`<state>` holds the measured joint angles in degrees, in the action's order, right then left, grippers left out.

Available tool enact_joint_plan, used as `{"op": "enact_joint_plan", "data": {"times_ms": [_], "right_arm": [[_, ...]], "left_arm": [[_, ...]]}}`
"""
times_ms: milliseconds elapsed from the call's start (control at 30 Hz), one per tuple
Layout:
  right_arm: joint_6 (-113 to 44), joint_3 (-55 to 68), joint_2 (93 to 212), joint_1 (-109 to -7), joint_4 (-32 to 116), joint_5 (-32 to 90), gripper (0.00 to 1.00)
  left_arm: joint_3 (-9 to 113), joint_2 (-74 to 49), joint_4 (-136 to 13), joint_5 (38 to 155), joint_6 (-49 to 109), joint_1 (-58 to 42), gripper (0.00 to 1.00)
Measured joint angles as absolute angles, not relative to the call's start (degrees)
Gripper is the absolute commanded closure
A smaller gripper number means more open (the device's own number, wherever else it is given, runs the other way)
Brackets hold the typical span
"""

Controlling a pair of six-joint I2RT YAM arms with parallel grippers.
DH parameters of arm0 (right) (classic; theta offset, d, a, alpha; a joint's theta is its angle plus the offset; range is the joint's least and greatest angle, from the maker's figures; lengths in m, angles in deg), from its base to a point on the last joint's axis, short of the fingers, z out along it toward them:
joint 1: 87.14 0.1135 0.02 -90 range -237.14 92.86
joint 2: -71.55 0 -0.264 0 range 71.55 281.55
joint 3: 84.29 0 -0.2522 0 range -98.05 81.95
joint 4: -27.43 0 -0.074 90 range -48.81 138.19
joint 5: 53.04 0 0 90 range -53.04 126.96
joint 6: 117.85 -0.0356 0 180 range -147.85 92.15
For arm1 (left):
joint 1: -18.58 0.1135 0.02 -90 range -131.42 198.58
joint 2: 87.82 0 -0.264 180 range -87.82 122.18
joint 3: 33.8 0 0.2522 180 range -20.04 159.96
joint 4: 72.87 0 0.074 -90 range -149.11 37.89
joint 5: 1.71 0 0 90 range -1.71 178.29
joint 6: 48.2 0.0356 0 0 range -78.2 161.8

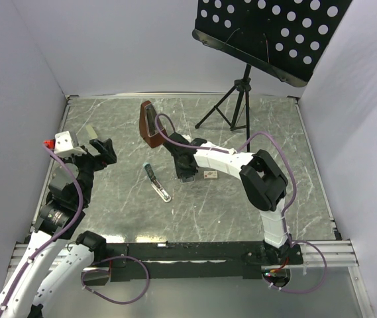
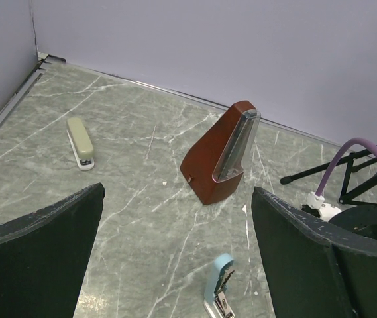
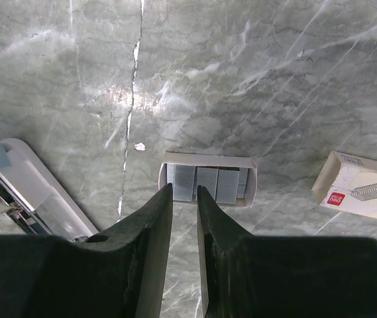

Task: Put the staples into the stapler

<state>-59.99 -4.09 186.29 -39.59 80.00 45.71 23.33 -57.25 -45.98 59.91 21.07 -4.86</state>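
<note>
Marbled grey-green table [image 1: 241, 212]. Upper centre: brown metronome [image 1: 150, 126], upright. Centre: opened stapler [image 1: 157, 182]; to its right a tray [image 3: 207, 159] of staples [image 3: 221, 185] (several strips), then a cream box [image 3: 360, 187]. Upper right: tripod [image 1: 231, 109]. Left of the left wrist view: olive stapler [image 2: 80, 142].

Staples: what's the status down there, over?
Left fingers open, empty. Right fingers nearly shut over staples in their tray, grip unclear. Stapler open alongside.

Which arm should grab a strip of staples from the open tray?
Right. The right end effector is at the tray of staples, fingertips over one strip, with the open stapler just beside it. The left end effector is open but well off to the side, far from both.
</note>
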Motion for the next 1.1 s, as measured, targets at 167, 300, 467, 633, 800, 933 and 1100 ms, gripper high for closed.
{"op": "enact_joint_plan", "data": {"times_ms": [167,300,467,633,800,933,1100], "right_arm": [[-59.97,-4.36,186.33,-39.39,80.09,45.75,0.72],[-59.99,-5.19,187.45,-39.33,80.33,45.75,0.72],[-59.99,-5.80,188.93,-39.30,80.50,45.97,0.72],[-60.19,-6.02,189.15,-39.20,80.68,46.80,0.72],[-60.21,-6.26,189.41,-38.89,80.92,47.22,0.72],[-60.19,-6.91,189.81,-38.63,81.40,47.63,0.72],[-60.15,-7.17,190.57,-38.02,81.99,47.87,0.72]], "left_arm": [[23.33,-57.25,-45.98,59.91,21.07,-4.86,0.03],[23.31,-57.25,-45.98,59.91,21.09,-4.86,0.03],[23.31,-57.25,-45.98,59.91,21.09,-4.86,0.03],[23.31,-57.36,-45.98,59.91,21.09,-4.88,0.03],[23.29,-57.36,-45.98,59.91,21.09,-4.88,0.03],[23.29,-57.36,-45.98,59.93,21.09,-4.88,0.03],[23.29,-57.36,-45.98,59.93,21.11,-4.93,0.03]]}}
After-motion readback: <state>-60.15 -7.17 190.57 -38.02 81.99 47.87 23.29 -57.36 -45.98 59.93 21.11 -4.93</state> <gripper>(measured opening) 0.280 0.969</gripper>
